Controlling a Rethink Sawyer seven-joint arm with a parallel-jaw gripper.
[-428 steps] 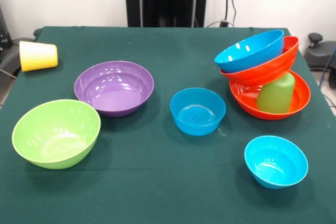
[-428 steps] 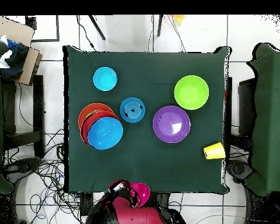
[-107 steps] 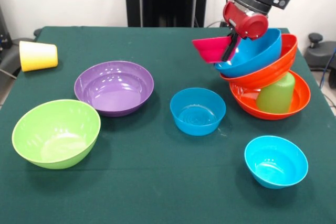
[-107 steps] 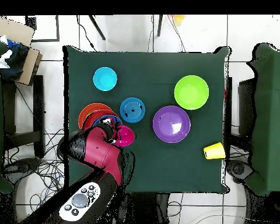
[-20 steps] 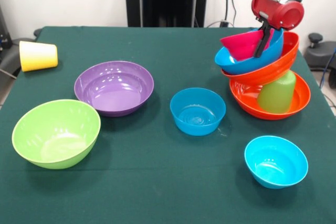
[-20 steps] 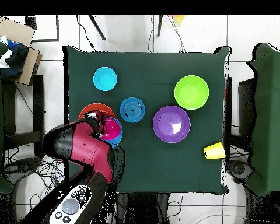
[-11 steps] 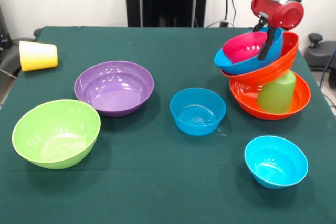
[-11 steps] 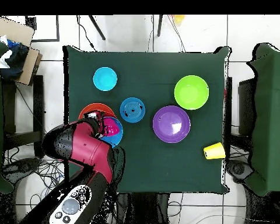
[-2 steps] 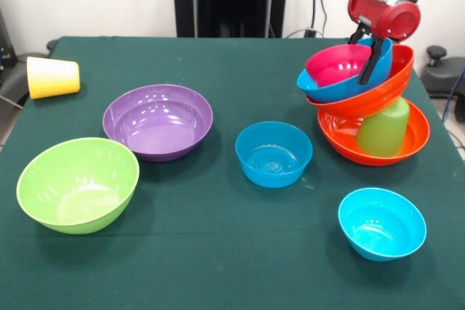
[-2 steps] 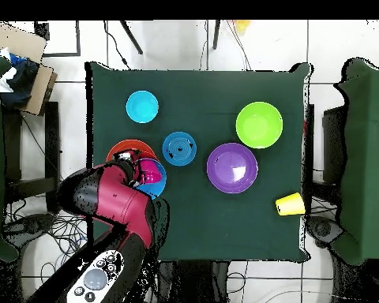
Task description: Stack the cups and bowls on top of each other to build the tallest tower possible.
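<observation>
The tower stands at the right in the front view. An orange bowl (image 9: 415,140) holds an upturned light green cup (image 9: 383,128). On the cup lean a second orange bowl (image 9: 374,96), then a blue bowl (image 9: 340,87), then the pink bowl (image 9: 336,64) on top. My gripper (image 9: 365,62) is open, its fingers astride the pink bowl's far rim. From overhead the arm covers most of the tower (image 10: 151,173). The yellow cup (image 9: 52,77) lies on its side at the far left edge.
A purple bowl (image 9: 158,121) and a lime green bowl (image 9: 78,184) sit upright on the left. Another blue bowl (image 9: 273,154) is at the centre, close to the tower. A small cyan bowl (image 9: 381,223) sits in front of the tower.
The pink bowl has dropped from a tilted hold and settled tilted inside the top blue bowl. My gripper has let go of it and stayed at its rim.
</observation>
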